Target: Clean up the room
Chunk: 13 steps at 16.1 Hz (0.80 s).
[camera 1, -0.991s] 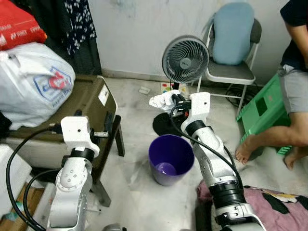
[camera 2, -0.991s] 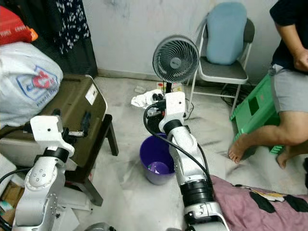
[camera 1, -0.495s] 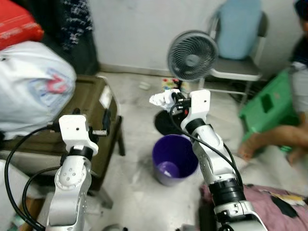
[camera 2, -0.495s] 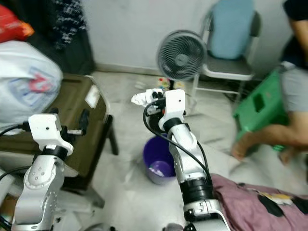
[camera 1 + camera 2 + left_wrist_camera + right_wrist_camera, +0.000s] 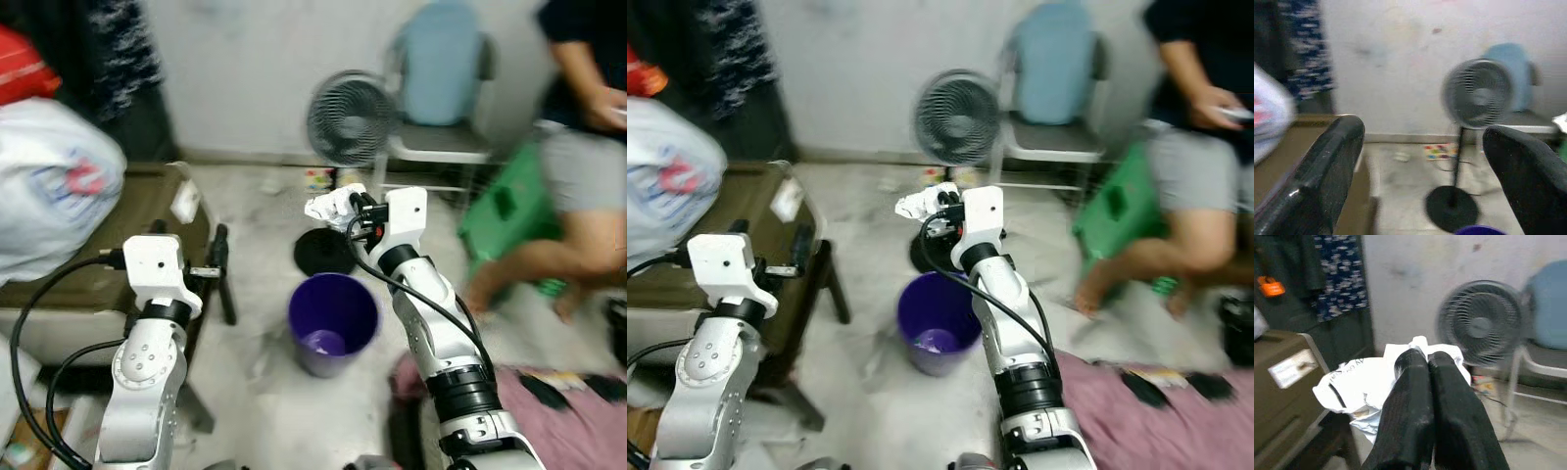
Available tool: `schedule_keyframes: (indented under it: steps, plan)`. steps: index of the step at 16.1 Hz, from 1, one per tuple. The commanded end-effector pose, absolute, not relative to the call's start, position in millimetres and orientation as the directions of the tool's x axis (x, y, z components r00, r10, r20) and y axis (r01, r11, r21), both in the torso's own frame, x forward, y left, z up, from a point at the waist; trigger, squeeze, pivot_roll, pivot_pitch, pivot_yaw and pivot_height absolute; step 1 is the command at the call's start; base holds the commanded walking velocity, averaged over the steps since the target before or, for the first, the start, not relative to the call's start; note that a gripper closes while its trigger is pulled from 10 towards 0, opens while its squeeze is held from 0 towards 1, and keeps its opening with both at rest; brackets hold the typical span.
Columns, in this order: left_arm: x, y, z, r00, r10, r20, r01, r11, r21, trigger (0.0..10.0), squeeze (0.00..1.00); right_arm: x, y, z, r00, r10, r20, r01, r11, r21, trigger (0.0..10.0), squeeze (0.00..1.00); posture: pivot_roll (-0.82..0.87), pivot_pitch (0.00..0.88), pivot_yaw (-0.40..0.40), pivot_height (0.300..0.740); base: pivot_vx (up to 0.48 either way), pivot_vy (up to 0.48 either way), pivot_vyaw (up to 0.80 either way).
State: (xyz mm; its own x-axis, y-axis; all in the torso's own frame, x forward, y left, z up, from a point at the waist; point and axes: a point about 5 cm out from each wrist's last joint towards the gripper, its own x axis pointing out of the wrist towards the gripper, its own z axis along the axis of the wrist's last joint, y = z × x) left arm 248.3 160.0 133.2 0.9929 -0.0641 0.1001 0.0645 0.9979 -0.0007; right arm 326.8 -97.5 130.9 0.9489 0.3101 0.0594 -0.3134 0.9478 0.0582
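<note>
Crumpled wrapper held over the floor, short of the bin

Left claw (image 5: pixel 1415 161) hangs wide and empty beside the brown case (image 5: pixel 108 225); purple bin (image 5: pixel 333 318) stands below; right claw (image 5: pixel 1432 382) pinches the white wrapper (image 5: pixel 1369 382), which looks light, soft and crushable, gripped at its bunched middle, beyond the bin's far rim

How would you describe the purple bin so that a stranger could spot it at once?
Start at the standing fan by the back wall and come forward over the pale floor. The purple bin stands there, below the right gripper and its crumpled white paper. It is round, open-topped and purple.
</note>
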Motion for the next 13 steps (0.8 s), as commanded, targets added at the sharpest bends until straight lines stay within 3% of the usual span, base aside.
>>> schedule_keyframes:
  steps: [1, 13]
  plan:
    - [247.1, 155.5, 137.4, 0.988, -0.090, 0.123, 0.093, 0.996, -0.012, 10.0, 0.00, 328.2, -98.9, 133.2, 0.950, 0.306, 0.068, -0.310, 0.949, 0.062, 10.0, 0.00, -0.05, 0.000, -0.012, 0.740, 0.270, 0.000, 0.00]
    - [247.1, 152.4, 136.7, 0.987, -0.103, 0.121, 0.106, 0.994, -0.015, 10.0, 0.00, 328.2, -97.4, 133.5, 0.948, 0.310, 0.076, -0.314, 0.947, 0.062, 10.0, 0.00, -0.04, 0.000, -0.008, 0.740, 0.351, 0.000, 0.00]
